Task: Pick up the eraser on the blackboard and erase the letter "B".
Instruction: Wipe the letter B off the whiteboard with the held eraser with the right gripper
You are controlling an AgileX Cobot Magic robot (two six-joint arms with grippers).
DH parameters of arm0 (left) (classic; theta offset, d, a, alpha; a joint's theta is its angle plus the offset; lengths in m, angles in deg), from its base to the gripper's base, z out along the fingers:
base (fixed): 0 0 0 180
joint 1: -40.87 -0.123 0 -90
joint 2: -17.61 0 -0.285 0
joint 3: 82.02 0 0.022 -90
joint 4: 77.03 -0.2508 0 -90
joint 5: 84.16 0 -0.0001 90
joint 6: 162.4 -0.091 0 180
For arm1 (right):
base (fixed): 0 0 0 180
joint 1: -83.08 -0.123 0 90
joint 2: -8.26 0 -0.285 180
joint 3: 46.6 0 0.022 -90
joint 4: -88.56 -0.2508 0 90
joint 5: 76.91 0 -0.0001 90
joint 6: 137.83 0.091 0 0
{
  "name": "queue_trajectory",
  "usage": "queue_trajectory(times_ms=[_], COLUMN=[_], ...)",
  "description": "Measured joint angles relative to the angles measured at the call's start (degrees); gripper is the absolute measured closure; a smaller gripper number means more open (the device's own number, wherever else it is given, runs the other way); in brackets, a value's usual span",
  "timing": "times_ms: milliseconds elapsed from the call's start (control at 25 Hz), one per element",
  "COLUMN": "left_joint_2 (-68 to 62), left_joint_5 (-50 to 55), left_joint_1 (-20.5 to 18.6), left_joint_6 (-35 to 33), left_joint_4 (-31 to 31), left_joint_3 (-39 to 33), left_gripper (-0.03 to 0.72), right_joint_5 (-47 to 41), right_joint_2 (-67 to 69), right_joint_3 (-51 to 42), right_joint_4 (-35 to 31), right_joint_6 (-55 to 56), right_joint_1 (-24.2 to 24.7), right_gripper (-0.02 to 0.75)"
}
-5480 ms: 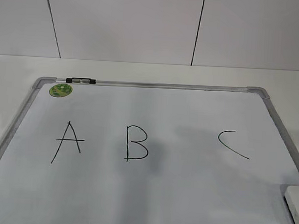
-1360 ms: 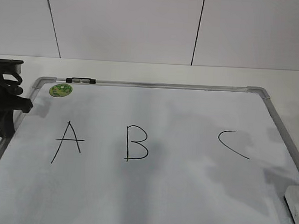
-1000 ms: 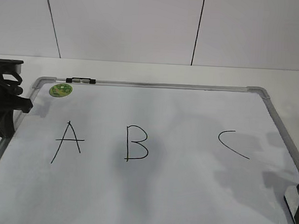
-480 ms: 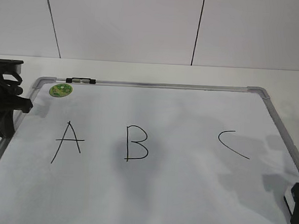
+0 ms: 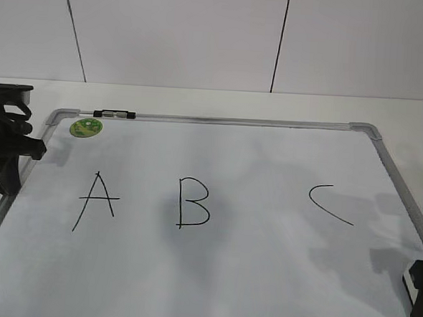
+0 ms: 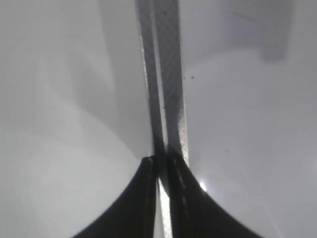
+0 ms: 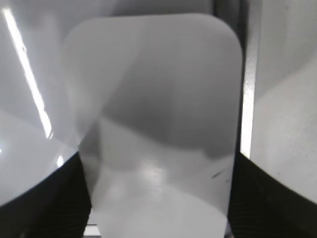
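Note:
The blackboard (image 5: 235, 121) is a white board with a silver frame lying flat on the table. The black letter "B" (image 5: 193, 203) is whole, in the middle of the board. The eraser (image 7: 158, 124), a white rounded block, fills the right wrist view. My right gripper (image 7: 156, 198) (image 5: 422, 297) is open at the board's near right corner, one finger close on each long side of the eraser. In the exterior view the eraser is almost hidden behind that gripper. My left gripper (image 6: 161, 161) (image 5: 32, 147) is shut and empty over the board's left frame (image 6: 171, 99).
A black "A" (image 5: 96, 200) is left of the B and a black "C" curve (image 5: 329, 203) is right of it. A round green sticker (image 5: 86, 128) and a silver clip (image 5: 114, 114) sit at the board's far left corner. A tiled wall stands behind.
The left arm came in at the left edge and has stayed still. The right gripper has come down at the near right corner over the eraser, covering more of it each frame.

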Motion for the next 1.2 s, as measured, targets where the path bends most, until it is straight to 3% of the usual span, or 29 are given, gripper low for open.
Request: queue_trajectory(times_ms=[600,960,1200], left_joint_2=[0.0,0.0,0.0], left_joint_5=[0.0,0.0,0.0], left_joint_1=[0.0,0.0,0.0], left_joint_6=[0.0,0.0,0.0], left_joint_4=[0.0,0.0,0.0], left_joint_3=[0.0,0.0,0.0], left_gripper=[0.659,0.659,0.659], right_joint_5=[-3.3,-14.8,-16.4], right_joint_2=[0.3,-0.8,2.6], right_joint_3=[2.4,16.6,28.4], right_joint_4=[0.8,1.3,2.0], right_joint_6=[-0.1,-0.1,1.2], right_joint_1=[0.0,-0.1,-6.9], right_gripper=[0.197,0.197,0.197])
